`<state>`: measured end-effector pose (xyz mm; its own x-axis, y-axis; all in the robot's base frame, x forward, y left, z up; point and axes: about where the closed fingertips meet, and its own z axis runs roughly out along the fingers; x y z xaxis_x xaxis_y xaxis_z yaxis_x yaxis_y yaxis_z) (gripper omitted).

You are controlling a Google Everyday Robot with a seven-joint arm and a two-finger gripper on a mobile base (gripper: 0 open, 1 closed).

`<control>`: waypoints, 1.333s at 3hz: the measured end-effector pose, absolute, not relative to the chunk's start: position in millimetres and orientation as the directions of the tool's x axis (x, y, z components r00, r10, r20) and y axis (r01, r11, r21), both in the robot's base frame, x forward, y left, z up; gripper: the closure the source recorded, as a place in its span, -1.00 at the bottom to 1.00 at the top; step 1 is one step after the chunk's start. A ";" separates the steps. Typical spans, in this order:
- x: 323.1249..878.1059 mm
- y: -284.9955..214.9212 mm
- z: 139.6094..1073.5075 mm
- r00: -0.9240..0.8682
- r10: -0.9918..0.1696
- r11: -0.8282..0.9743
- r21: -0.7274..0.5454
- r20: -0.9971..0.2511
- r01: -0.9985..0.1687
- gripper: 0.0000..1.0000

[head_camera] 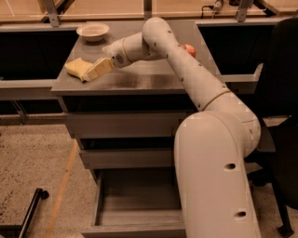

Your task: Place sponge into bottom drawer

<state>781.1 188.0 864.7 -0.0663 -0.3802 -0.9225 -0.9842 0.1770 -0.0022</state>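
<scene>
Grasping is the step in hand: the end effector [91,73], grip state impossible to tell, touches the pale yellow foam sponge [74,66] on the grey table [139,82], and next it needs a firm clench before moving to the open grey bottom drawer [139,207].

We judge this a robotics test area in a lab or office building, not a home. Grounds: a white robot arm [195,88] fills the right of the frame, its gripper [89,75] at upper left, low over the top of a plain grey drawer cabinet [139,83]. The cabinet stands on speckled hard flooring [32,153], where a tan line [63,186] is marked at lower left. A black chair [284,107] occupies the right edge. Metal frame legs [52,11] and a cable [212,7] show along the top edge.
</scene>
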 end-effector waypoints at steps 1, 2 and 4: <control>790.5 205.9 858.9 -0.028 -0.347 0.140 -0.022 -0.938 -0.990 -1.00; 789.3 225.1 842.6 -0.030 -0.365 0.101 -0.007 -0.931 -0.995 -1.00; 787.4 238.1 827.5 -0.044 -0.402 0.086 0.011 -0.915 -0.996 -0.58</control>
